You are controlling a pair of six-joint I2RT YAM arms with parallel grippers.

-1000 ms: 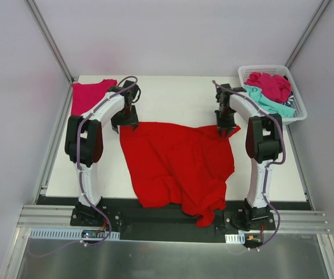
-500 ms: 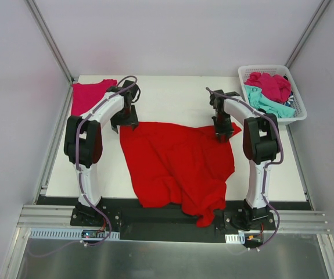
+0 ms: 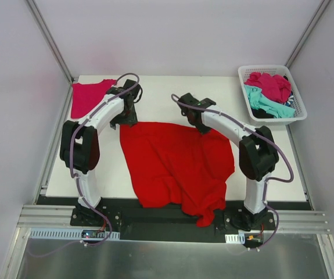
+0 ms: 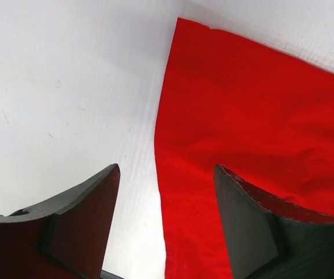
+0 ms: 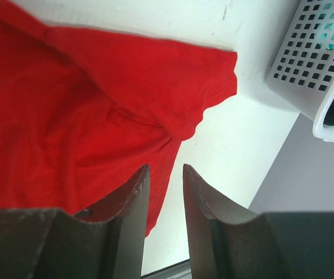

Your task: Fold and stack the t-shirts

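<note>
Red shirt (image 3: 178, 165) lies spread mid-table (image 3: 172, 93), wrinkled, near hem drooping over the front edge. L gripper (image 4: 167, 174) hovers wide open at its far-left corner. R gripper (image 5: 165, 171) is above the far edge, jaws barely apart, empty. Prob. lining up 2 pinch pts for a fold. Pink shirt (image 3: 88, 96) lies flat far-left, likely the stack spot.

The red shirt (image 3: 175, 165) is lying spread out and wrinkled across the middle of the table (image 3: 271, 168), with its near corner hanging over the front edge. A pink shirt (image 3: 88, 96) is lying flat at the far left corner. A magenta shirt (image 3: 270, 84), a teal shirt (image 3: 262, 102) and a dark shirt (image 3: 264, 113) are sitting bunched in the basket (image 3: 248, 71) at far right.
</note>
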